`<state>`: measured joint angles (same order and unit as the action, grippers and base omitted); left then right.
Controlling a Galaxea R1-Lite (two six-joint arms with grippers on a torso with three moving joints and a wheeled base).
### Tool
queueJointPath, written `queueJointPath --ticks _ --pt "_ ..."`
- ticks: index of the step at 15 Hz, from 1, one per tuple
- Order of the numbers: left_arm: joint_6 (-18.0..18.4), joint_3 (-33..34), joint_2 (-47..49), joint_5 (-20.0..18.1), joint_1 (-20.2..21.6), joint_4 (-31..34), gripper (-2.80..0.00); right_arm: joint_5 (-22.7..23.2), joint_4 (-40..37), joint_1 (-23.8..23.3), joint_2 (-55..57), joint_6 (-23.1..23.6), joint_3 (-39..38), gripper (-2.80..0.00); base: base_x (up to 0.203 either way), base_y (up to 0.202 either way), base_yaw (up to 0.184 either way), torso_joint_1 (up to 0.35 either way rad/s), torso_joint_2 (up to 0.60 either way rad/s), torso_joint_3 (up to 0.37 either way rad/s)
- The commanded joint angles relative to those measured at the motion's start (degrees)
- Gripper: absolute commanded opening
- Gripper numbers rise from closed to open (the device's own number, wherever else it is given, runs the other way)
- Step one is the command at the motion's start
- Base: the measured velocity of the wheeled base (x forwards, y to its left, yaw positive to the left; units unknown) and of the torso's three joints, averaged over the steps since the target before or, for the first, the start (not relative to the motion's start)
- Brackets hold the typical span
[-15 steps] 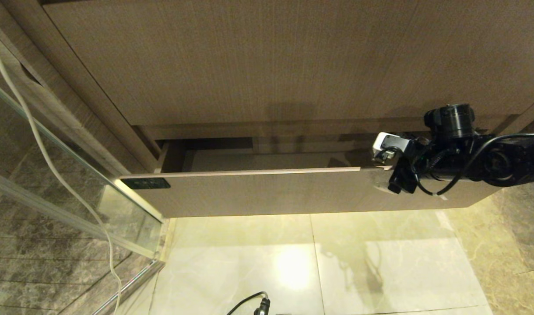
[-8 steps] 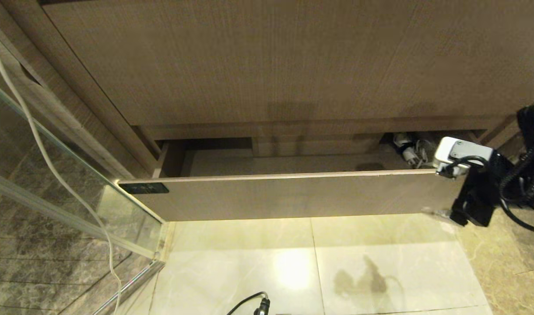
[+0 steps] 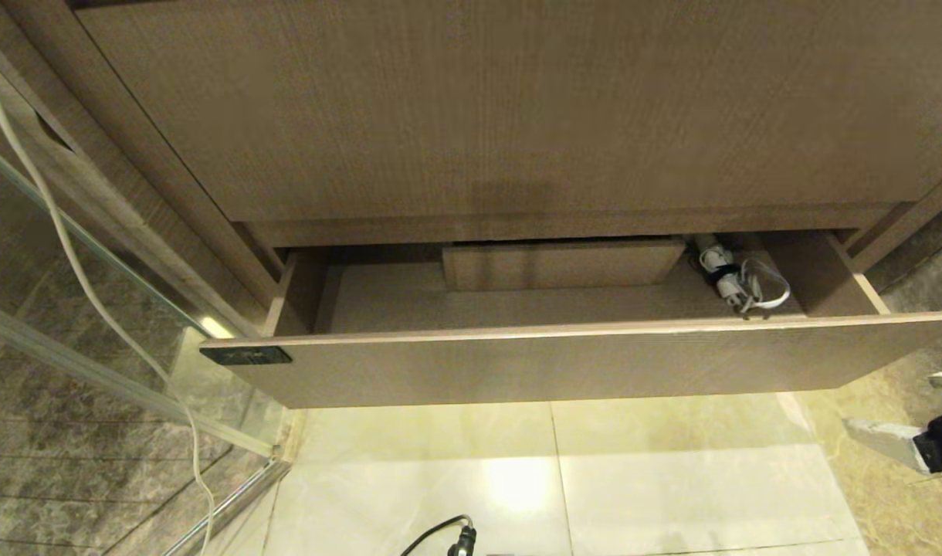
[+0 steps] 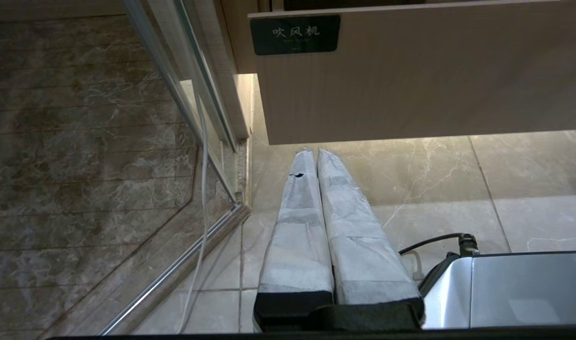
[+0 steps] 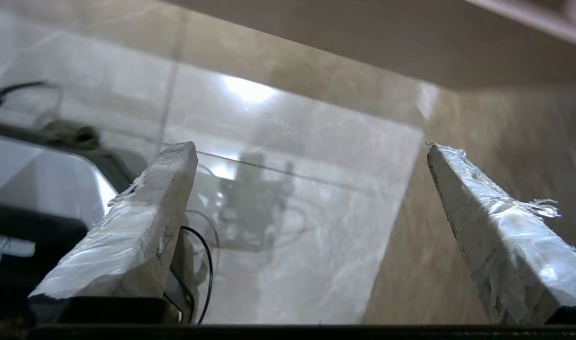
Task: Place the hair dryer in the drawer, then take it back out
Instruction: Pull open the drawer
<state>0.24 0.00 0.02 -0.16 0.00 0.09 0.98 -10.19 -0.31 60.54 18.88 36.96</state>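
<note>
The wood-grain drawer (image 3: pixel 548 367) stands pulled out below a taller panel, its dark label (image 3: pixel 245 356) at the left end. Only part of the white hair dryer (image 3: pixel 716 266) shows, in the drawer's back right corner beside the boxed cutout, with its cord loops (image 3: pixel 764 292) bound by a black strap. My right gripper (image 3: pixel 892 401) hangs open over the floor, off the drawer's right end and touching nothing. In the right wrist view its gripper (image 5: pixel 309 151) frames only tiles. My left gripper (image 4: pixel 311 153) is shut and empty, parked below the drawer front (image 4: pixel 410 75).
A glass shower partition (image 3: pixel 93 309) with a metal floor rail (image 3: pixel 232 494) and a hanging white cord (image 3: pixel 77 278) stands at the left. Glossy floor tiles (image 3: pixel 517 479) lie before the drawer. My base's black cable (image 3: pixel 440 533) pokes in at the bottom edge.
The drawer has slid further out, uncovering the hair dryer's cord at the back right. My right arm has drawn away from the drawer's right end, up and to the right.
</note>
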Motion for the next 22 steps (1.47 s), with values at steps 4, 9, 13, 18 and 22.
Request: queueJointPath --ticks 4,9,13,18,22 --pt "0.0 0.1 0.1 0.0 0.0 0.0 -2.8 -3.9 0.7 -1.8 1.4 -1.3 2.7 -2.8 0.0 0.0 0.0 0.0 0.0 0.0" --pt "0.0 0.1 0.0 0.0 0.0 0.0 -2.8 -4.4 1.0 -4.5 15.0 -1.7 13.7 -2.8 0.0 0.0 0.0 0.0 0.0 0.0" --pt "0.0 0.1 0.1 0.0 0.0 0.0 -2.8 -4.3 0.8 -7.3 26.5 -1.9 20.8 -2.8 0.0 0.0 0.0 0.0 0.0 0.0" --pt "0.0 0.1 0.0 0.0 0.0 0.0 -2.8 -4.3 1.1 -9.0 38.0 -1.9 24.3 -2.8 0.0 0.0 0.0 0.0 0.0 0.0" --pt "0.0 0.1 0.1 0.0 0.0 0.0 -2.8 -4.3 1.4 -10.6 47.0 -1.7 31.7 0.0 0.0 0.0 0.0 0.0 0.0 0.0"
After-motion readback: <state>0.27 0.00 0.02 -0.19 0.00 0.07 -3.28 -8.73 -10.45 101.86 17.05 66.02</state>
